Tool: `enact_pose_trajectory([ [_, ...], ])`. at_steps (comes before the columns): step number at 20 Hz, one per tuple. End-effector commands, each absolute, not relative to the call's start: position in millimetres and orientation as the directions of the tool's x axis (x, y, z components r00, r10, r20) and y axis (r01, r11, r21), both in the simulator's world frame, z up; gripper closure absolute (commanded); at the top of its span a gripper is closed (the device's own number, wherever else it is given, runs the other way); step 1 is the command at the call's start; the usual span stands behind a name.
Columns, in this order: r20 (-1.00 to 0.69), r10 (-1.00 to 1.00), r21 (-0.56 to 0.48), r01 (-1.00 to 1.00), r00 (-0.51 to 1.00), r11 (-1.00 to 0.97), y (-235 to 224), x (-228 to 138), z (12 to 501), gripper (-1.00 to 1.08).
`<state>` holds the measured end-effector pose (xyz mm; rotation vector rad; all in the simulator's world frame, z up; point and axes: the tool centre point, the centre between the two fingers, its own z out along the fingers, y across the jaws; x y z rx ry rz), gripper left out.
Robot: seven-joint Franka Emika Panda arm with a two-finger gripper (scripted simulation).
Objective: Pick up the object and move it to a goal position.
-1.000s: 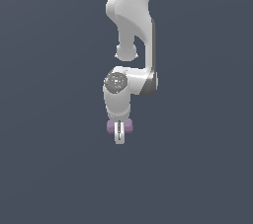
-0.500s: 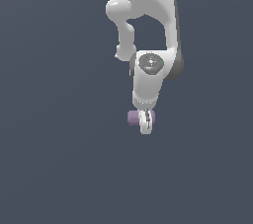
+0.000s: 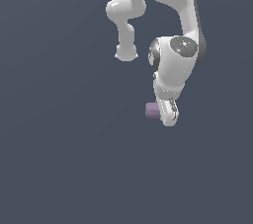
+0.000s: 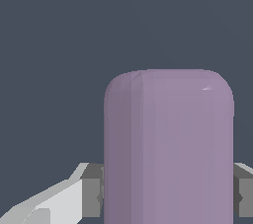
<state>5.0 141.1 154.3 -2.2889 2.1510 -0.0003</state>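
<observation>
The fingers [image 4: 91, 191] press on both sides of the mauve block [image 4: 168, 149], holding it firmly. In the exterior view the block [image 3: 151, 110] sticks out at 9 o'clock from the gripper [image 3: 168, 113], under the white arm [image 3: 178, 60], against plain dark grey.

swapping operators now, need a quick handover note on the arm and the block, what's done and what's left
Gripper: shut on the block; in the wrist view the block sits between the two fingers.
Block: off the ground, carried at the arm's tip, sticking out toward the exterior view's left of the fingers.
Done: the pick. The block is grasped and lifted.
Left: carry it to the goal and hold it there. No goal marker shows in either view, so I cannot tell how far off it is.
The grip looks steady; keep the jaws closed during the move.
</observation>
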Motion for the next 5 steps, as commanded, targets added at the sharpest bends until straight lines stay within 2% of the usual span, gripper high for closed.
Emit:
enact_pose_trajectory([
  [1,0.0,-0.998,0.0,-0.998,0.06,-0.06,150.1,3.9,159.9,1.08],
  [5,0.0,-0.998,0.0,-0.998,0.06,-0.06,155.5,3.7,162.8,1.08],
])
